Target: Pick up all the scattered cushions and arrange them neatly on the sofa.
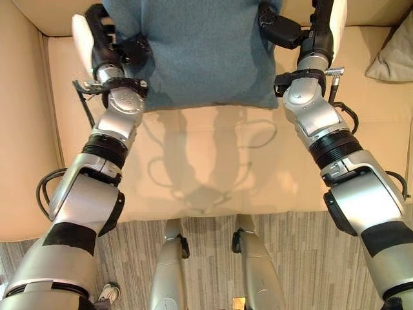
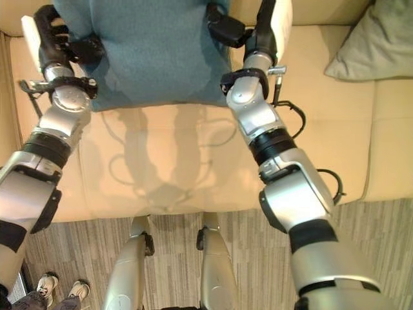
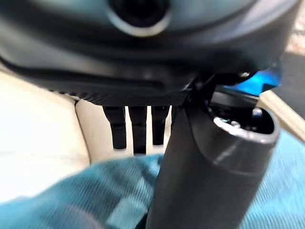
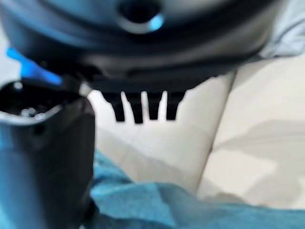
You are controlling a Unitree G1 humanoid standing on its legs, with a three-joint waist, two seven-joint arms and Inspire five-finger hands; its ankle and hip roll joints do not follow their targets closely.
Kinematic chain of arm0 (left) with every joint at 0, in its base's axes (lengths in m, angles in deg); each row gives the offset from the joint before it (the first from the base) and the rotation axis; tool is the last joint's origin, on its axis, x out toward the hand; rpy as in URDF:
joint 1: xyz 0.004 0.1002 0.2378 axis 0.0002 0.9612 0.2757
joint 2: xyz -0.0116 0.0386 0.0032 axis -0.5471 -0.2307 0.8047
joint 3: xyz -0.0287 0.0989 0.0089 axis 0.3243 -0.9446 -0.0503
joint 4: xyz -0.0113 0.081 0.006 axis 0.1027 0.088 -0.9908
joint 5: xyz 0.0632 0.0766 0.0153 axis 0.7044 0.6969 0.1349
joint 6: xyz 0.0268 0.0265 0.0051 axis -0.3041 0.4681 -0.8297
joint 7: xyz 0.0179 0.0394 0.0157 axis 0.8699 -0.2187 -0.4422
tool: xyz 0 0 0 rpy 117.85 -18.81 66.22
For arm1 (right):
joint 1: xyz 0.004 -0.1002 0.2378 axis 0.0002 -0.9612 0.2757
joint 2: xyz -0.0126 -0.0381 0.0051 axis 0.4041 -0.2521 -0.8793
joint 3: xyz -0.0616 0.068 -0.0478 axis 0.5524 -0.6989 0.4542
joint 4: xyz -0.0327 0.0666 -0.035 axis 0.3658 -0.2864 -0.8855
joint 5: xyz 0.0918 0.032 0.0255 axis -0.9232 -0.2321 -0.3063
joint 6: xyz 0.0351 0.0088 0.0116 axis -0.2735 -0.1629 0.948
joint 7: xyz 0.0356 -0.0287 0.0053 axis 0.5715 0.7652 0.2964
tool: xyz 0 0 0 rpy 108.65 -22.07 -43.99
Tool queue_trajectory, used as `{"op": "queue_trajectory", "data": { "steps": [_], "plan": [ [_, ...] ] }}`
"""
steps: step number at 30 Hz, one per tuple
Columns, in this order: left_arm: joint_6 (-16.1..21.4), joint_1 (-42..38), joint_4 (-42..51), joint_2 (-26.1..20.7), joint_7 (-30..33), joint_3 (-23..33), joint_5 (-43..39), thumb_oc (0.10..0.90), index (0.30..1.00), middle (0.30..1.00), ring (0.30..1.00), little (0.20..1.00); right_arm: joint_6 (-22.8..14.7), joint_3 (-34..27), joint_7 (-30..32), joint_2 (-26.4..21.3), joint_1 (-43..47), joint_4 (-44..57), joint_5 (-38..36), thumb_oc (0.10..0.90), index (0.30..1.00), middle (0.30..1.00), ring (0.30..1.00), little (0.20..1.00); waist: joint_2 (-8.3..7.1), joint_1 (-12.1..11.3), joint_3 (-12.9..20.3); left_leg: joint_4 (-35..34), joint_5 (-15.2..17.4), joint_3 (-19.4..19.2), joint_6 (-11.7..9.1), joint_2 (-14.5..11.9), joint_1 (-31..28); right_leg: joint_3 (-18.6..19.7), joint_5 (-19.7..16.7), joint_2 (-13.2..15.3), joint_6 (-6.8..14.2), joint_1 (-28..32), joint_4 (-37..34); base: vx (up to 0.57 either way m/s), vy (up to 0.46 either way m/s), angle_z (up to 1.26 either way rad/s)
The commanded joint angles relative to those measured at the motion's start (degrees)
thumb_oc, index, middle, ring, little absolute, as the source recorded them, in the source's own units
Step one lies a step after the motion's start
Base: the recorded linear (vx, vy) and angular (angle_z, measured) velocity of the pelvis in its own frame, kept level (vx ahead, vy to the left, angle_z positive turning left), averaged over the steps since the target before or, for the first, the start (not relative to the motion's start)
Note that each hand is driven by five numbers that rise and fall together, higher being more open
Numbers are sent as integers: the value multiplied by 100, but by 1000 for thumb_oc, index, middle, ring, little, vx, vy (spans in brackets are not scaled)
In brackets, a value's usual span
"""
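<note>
Left hand: the left hand (image 1: 110,48) sits at the 10 o'clock part of the head views, against the left edge of the blue cushion (image 1: 193,51). In its wrist view the thumb (image 3: 209,167) lies on the blue cloth and the fingers (image 3: 138,131) reach straight past the cushion's far side, but the hand is opening and the cushion's edge is not pinched between thumb and fingers.

Right hand: the right hand (image 1: 287,29) sits at 1 o'clock, against the cushion's right edge. In its wrist view the thumb (image 4: 43,162) presses on the blue cloth and the fingers (image 4: 143,107) stretch out beyond it; it too is opening and does not pinch the cushion's edge.

Blue cushion: between both hands at 12 o'clock, over the back part of the sofa seat (image 1: 213,161). Its lower edge is close to the seat, with the shadow of my body and arms on the cream surface at the centre. Whether the cushion touches the seat or the backrest, I cannot tell.

Sofa: cream, with the seat across the middle of the view, an armrest (image 1: 22,129) at 9 o'clock and the backrest (image 1: 374,11) along the top.

Grey cushion: a second cushion (image 2: 374,48) leans at 2 o'clock in the right eye view, well apart from the blue one, on the next seat.

Floor: striped grey flooring (image 1: 303,258) runs along the sofa's front edge at 6 o'clock.

Person: a pair of shoes (image 2: 61,287) stands on the floor at 7 o'clock in the right eye view.
</note>
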State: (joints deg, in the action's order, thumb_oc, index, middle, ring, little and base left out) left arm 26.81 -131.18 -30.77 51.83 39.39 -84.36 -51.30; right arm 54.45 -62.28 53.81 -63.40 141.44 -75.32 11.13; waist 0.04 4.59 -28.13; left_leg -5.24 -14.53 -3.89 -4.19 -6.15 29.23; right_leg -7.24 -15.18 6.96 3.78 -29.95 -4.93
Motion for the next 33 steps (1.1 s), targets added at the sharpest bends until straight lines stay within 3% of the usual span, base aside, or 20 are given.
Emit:
{"op": "queue_trajectory", "data": {
  "steps": [1,5,9,14,15,16,17,19,20,21,22,23,25,28,33],
  "plan": [
    [410,156,436,-610,452,363,640,800,900,900,900,900,-543,-150,108,-322,-540,252,183,800,900,900,900,900,-66,-128,1051,64,676,99,-384,-40,58,62,1040,287,459,-206,614,0,0,0],
    [550,262,886,-787,572,668,425,800,900,900,900,900,-630,-324,-1,-506,-888,609,105,800,900,900,900,900,-63,-119,1055,67,694,92,-380,-42,22,61,1050,283,448,-187,644,0,0,0],
    [951,845,1836,-764,692,1372,-8,800,900,900,900,900,-715,-653,-171,-731,-1712,1437,157,800,900,900,900,900,-66,-114,1049,69,714,102,-375,-45,-30,47,1073,270,440,-123,626,0,0,0],
    [1257,2600,3063,-448,586,2314,-45,800,900,900,900,900,-882,-1558,-440,-950,-3304,2572,542,800,900,900,900,900,-61,-105,1121,86,793,94,-343,-44,-247,36,1161,288,422,90,652,26,-5,-2],
    [1318,3376,3475,-184,463,2580,-79,800,900,900,900,900,-900,-1934,-544,-907,-3958,2922,678,800,900,900,900,900,-53,-99,1195,89,857,78,-315,-23,-368,37,1203,296,413,213,676,51,-1,-3],
    [1301,3436,3522,-165,464,2587,-69,800,900,900,900,900,-884,-1944,-548,-904,-4019,2964,688,800,900,900,900,900,-49,-103,1218,87,861,76,-315,-23,-382,37,1206,296,414,226,673,99,-7,-3],
    [1366,4419,3926,187,266,2899,-119,800,900,900,900,900,-922,-2408,-656,-835,-4744,3264,873,800,900,900,900,900,-55,-111,1279,104,939,75,-278,-11,-565,27,1287,310,407,403,744,67,-9,-1],
    [1400,4857,4140,371,114,2987,-142,800,900,900,900,900,-944,-2609,-684,-773,-5081,3399,990,800,900,900,900,900,-67,-122,1313,110,986,72,-265,-3,-675,28,1329,317,407,515,773,89,-17,1],
    [1385,5560,4200,650,-79,3138,-210,800,900,900,900,900,-973,-2934,-739,-581,-5653,3514,1090,800,900,900,900,900,-79,-123,1386,176,1108,82,-217,14,-896,26,1417,343,411,749,856,76,-17,1],
    [1382,5580,4214,652,-83,3132,-211,800,900,900,900,900,-969,-2945,-742,-575,-5683,3534,1093,800,900,900,900,900,-84,-126,1391,179,1085,84,-212,21,-888,25,1390,349,410,749,845,110,-39,2],
    [1376,6215,4180,908,-292,3268,-420,800,900,900,900,900,-961,-3193,-828,-369,-6190,3531,1083,800,900,900,900,900,-97,-130,1420,295,1237,109,-167,18,-1118,14,1537,367,418,1019,947,0,0,0],
    [1374,6235,4193,909,-297,3266,-423,800,900,900,900,900,-956,-3197,-832,-366,-6212,3547,1084,800,900,900,900,900,-100,-129,1424,298,1215,111,-162,25,-1112,13,1511,372,418,1022,935,84,-56,4],
    [1237,7021,3892,1111,-635,3361,-457,800,900,900,900,900,-918,-3495,-1066,-113,-6895,3362,1083,800,900,900,900,900,-90,-108,1532,511,1443,154,-75,-11,-1451,-2,1726,376,424,1407,1096,61,-57,5],
    [1170,7136,3714,1108,-738,3362,-442,800,900,900,900,900,-905,-3546,-1142,-71,-7018,3290,1082,800,900,900,900,900,-84,-96,1593,573,1458,175,-54,-24,-1508,-10,1737,380,419,1482,1141,6,-27,7],
    [731,7956,2546,1418,-1310,3170,-589,800,900,900,900,900,-891,-3471,-1627,439,-7611,2579,794,800,900,900,900,900,14,-77,1841,772,1617,158,-45,-244,-2234,-13,2239,216,333,2073,1762,16,-135,4]
  ]
}}
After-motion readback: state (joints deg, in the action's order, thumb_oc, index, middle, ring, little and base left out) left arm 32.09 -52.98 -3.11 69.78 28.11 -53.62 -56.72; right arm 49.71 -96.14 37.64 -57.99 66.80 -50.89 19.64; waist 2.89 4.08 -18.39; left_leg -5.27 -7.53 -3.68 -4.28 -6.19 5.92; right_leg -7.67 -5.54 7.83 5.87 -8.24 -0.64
